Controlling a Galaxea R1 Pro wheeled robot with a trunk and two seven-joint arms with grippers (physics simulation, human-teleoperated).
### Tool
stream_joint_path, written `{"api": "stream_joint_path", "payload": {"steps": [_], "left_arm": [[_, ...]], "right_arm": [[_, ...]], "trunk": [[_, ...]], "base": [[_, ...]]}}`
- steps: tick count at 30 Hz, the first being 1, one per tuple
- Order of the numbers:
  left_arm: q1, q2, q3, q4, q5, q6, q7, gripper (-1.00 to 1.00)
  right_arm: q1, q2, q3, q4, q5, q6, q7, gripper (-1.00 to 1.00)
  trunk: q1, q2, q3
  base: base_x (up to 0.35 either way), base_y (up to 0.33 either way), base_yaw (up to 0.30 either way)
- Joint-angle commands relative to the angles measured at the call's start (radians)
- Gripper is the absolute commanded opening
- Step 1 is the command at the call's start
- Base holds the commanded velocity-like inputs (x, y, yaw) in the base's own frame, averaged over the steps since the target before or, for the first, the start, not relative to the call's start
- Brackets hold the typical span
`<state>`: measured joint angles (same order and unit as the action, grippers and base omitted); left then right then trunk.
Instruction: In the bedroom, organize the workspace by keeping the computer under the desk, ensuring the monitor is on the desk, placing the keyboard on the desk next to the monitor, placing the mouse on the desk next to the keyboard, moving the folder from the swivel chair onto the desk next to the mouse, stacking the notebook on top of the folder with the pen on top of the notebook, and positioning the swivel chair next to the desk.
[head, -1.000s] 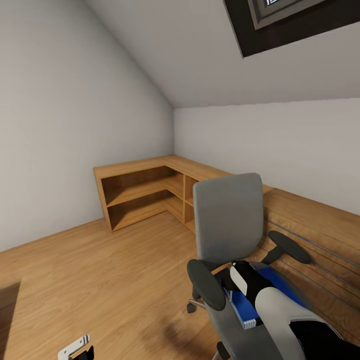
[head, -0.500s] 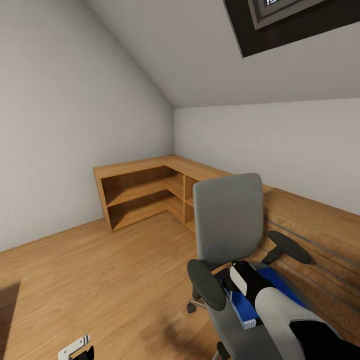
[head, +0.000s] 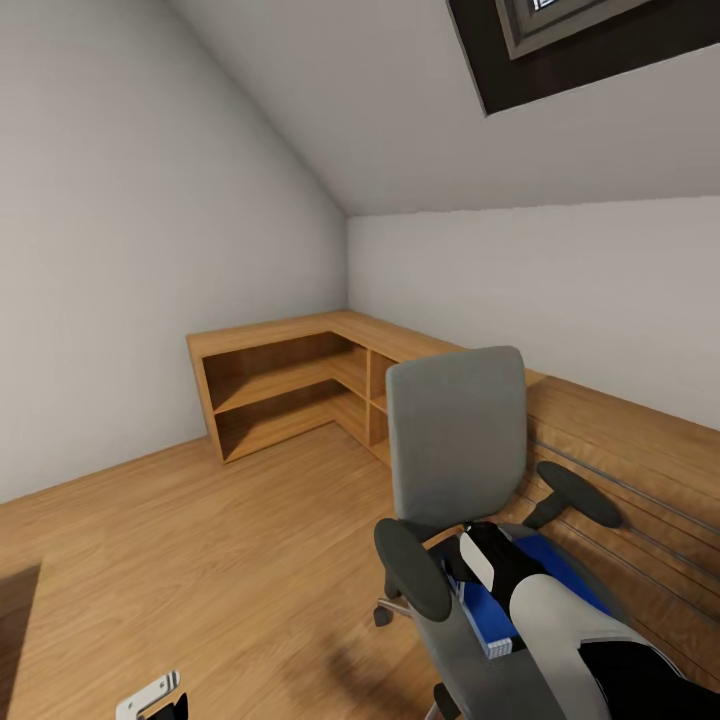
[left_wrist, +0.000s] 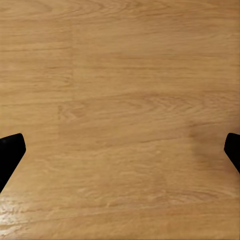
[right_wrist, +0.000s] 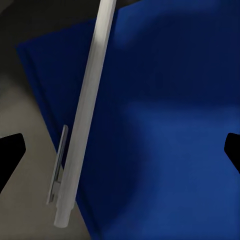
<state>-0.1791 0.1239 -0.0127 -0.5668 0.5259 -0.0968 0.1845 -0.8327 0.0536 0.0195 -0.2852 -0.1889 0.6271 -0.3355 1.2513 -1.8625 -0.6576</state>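
Observation:
The grey swivel chair (head: 455, 440) stands at the lower right of the head view, its back toward the corner. A bright blue folder (head: 562, 568) lies flat on its seat. My right arm (head: 545, 615) reaches down over the seat. In the right wrist view the folder (right_wrist: 165, 125) lies close below my right gripper (right_wrist: 120, 155), which is open, and a silver-grey pen (right_wrist: 87, 110) rests across the folder's edge. My left gripper (left_wrist: 120, 155) hangs open over bare wood floor, and it pokes in at the head view's lower edge (head: 150, 700).
Light wooden low shelving (head: 290, 380) wraps the far corner under the sloped ceiling. A wooden panel (head: 640, 450) runs along the right wall behind the chair. Open wood floor (head: 200, 540) spreads to the left. A dark shape (head: 15, 620) cuts in at the left edge.

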Motion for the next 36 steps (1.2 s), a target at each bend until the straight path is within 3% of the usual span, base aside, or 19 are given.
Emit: {"api": "stream_joint_path", "payload": {"steps": [1,30,36], "left_arm": [[0.0,0.0,-0.003,0.002,0.008,-0.004,0.003,1.0],[0.0,0.0,-0.004,0.005,0.007,-0.003,0.004,1.0],[0.0,0.0,-0.004,0.005,0.006,-0.003,0.004,1.0]], "right_arm": [[0.0,0.0,0.002,-0.002,-0.01,0.003,-0.008,1.0],[0.0,-0.001,0.001,-0.003,-0.01,0.002,-0.008,1.0],[0.0,-0.001,0.002,-0.003,-0.01,0.002,-0.008,1.0]], "trunk": [[0.0,0.0,-0.001],[0.0,0.0,-0.001],[0.019,-0.035,-0.017]], "base": [[0.0,0.0,0.0],[0.0,0.013,0.0],[0.0,0.0,0.0]]}}
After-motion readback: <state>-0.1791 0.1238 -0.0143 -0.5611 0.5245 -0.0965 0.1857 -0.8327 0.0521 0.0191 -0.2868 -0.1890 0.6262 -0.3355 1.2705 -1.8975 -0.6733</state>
